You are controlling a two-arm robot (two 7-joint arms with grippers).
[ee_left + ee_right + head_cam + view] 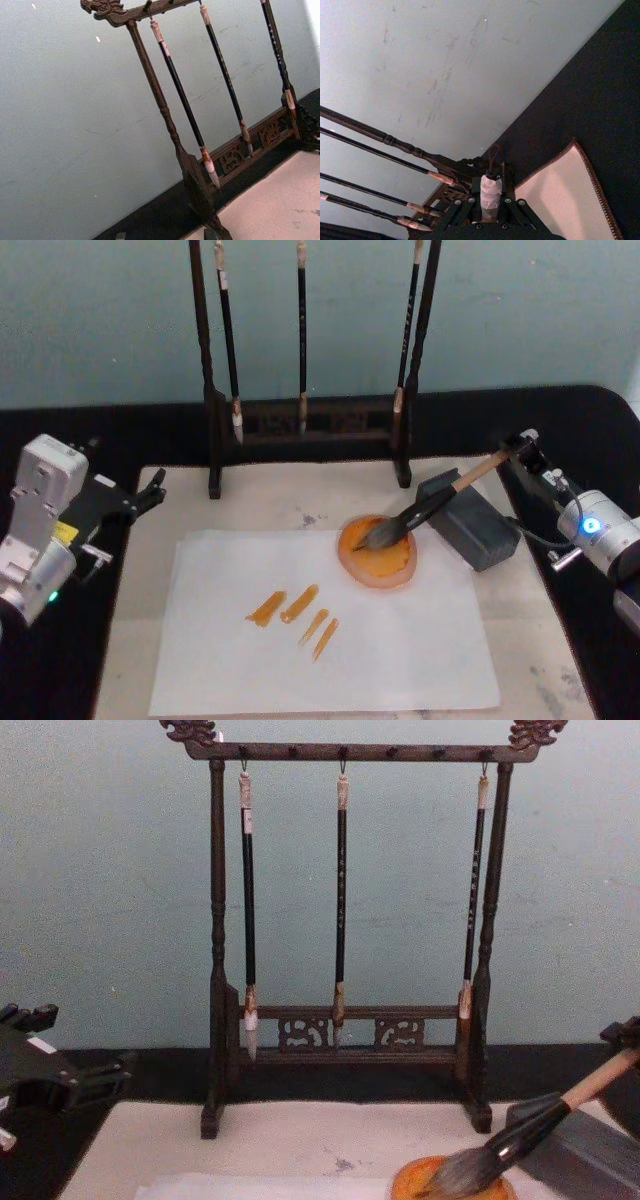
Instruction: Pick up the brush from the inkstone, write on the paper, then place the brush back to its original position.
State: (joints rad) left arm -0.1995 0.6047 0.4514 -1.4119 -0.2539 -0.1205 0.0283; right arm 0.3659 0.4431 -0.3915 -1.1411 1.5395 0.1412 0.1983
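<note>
- Four orange strokes mark the paper.
- Right gripper has its jaws closed on the brush top; the brush leans on a grey block, tuft in the orange dish.
- Left gripper hangs off the mat, left, jaws open.

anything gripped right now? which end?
The right gripper holds the brush by its white-wrapped top end; the tuft rests in the orange dish. The left gripper holds nothing.
</note>
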